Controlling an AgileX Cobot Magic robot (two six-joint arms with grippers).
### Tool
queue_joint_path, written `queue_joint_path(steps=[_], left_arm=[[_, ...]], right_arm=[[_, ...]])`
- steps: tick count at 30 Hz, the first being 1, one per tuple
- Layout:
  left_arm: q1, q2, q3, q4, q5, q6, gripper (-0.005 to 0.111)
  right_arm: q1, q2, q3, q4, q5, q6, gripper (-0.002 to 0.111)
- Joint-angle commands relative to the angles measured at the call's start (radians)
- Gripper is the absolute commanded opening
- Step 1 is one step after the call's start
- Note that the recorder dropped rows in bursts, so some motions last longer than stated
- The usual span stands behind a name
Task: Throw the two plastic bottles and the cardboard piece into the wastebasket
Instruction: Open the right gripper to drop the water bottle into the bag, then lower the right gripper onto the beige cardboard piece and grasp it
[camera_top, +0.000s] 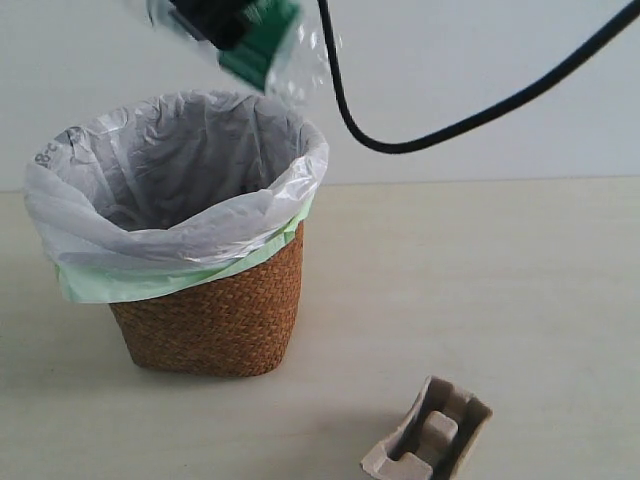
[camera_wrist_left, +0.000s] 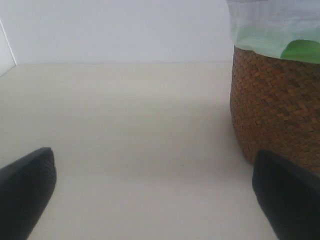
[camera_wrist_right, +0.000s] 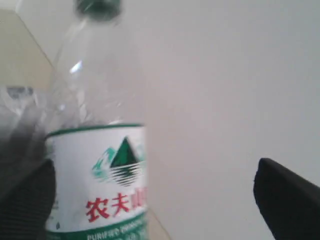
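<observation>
Pale table (camera_top: 500, 280). Wicker wastebasket (camera_top: 215, 320) stands upright toward the table's left edge, white bag over green liner folded over its rim. Left gripper (camera_wrist_left: 152, 160): fingers spread wide, holding nothing, low over the table, wastebasket wall farther off, beyond 1 finger. Right gripper (camera_wrist_right: 152, 175): fingers spread wide, not clamping. Green-cap bottle (camera_wrist_right: 97, 165) sits right by 1 finger, clear of the other; exterior view shows it blurred and tilted above the wastebasket mouth. Cardboard piece (camera_top: 430, 440) lies near the table's front edge, well apart from the wastebasket.
</observation>
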Motion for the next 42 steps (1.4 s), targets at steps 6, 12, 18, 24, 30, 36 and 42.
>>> queue_joint_path(steps=[6,12,18,24,30,36,42], left_arm=[[-0.007,-0.003,-0.004,-0.002,-0.008,-0.009,0.108],[-0.007,-0.003,-0.004,-0.002,-0.008,-0.009,0.108],[-0.007,-0.003,-0.004,-0.002,-0.008,-0.009,0.108],[-0.007,-0.003,-0.004,-0.002,-0.008,-0.009,0.108],[-0.007,-0.003,-0.004,-0.002,-0.008,-0.009,0.108],[-0.007,-0.003,-0.004,-0.002,-0.008,-0.009,0.108],[-0.007,-0.003,-0.004,-0.002,-0.008,-0.009,0.108]], right_arm=[[-0.006,-0.001,-0.002,-0.030,0.196,0.045,0.104],[-0.006,0.001,-0.002,0.004,0.469,0.047,0.104],[-0.026,0.002,0.006,0.192,0.706,0.041,0.104],[-0.094,-0.005,0.109,0.420,0.706,-0.030,0.104],[-0.143,0.000,0.336,0.506,0.672,-0.032,0.104],[-0.168,0.018,0.507,0.633,0.551,-0.057,0.104],[-0.168,0.018,0.579,0.661,0.459,-0.073,0.104]])
